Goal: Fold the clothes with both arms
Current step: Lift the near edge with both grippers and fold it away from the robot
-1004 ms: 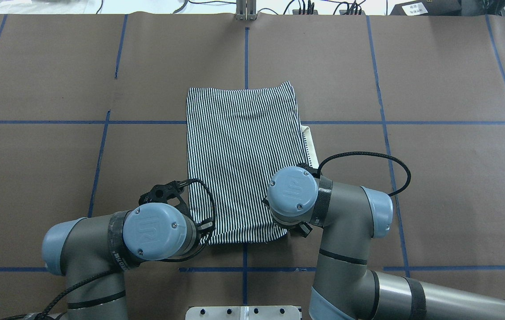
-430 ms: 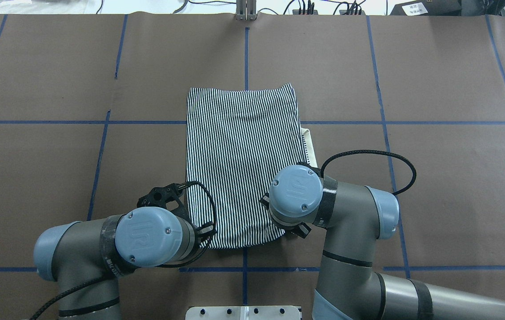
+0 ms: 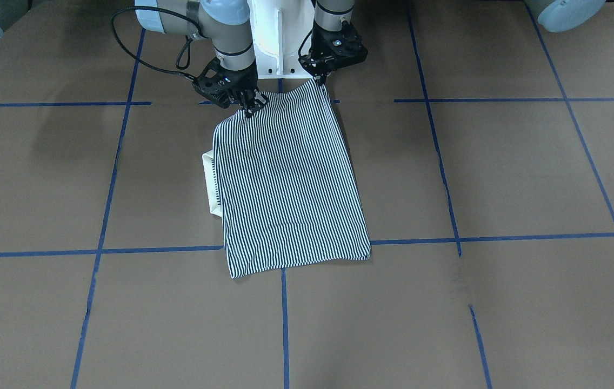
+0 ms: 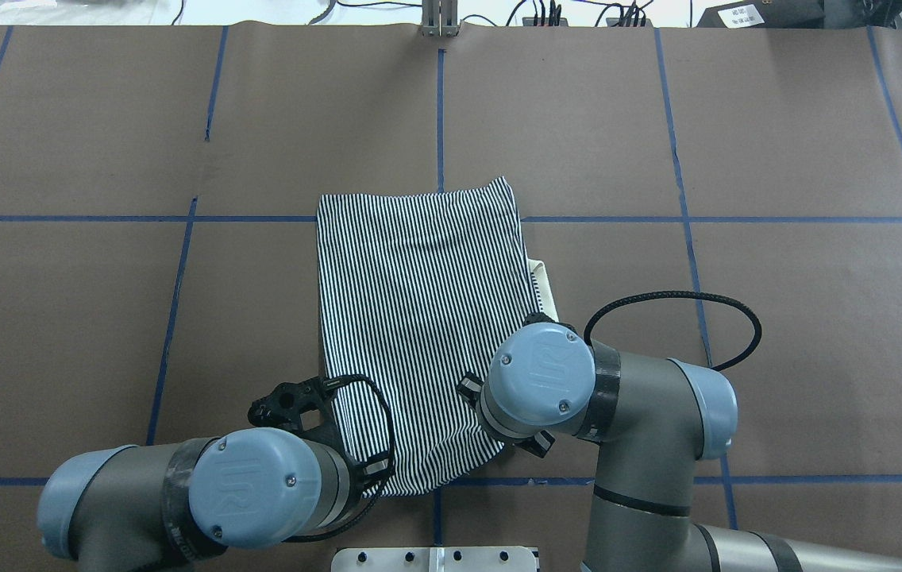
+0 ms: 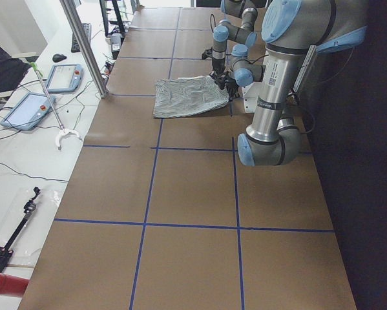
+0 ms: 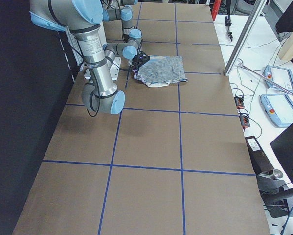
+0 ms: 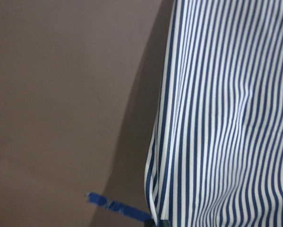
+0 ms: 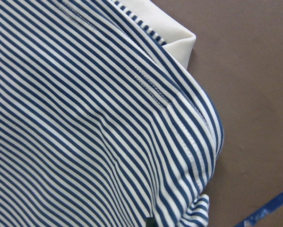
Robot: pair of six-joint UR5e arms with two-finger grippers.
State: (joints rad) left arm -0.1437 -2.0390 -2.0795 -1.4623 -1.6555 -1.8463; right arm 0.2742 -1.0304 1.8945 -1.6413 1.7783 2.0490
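- The left tool is pinched shut on one corner of the polo shirt. Seen from overhead, that corner sits at 7 o'clock of the cloth, and it is held raised off the tabletop.
- The right tool has its prongs closed on the 5 o'clock corner in the same way.
- The hem between the two tools is lifted with them. The rest of the shirt lies flat as a long folded rectangle, running out toward 12 o'clock.
- The cream collar pokes out from under the stripes at the shirt's 3 o'clock edge.
- The left wrist view shows the shirt's edge hanging clear, with a shadow beneath it on the brown surface.
- The shirt sits mid-tabletop, just out from the white pedestal base, and its far end crosses a blue tape line.
- The left arm reaches in from 7 o'clock and the right arm from 5 o'clock.
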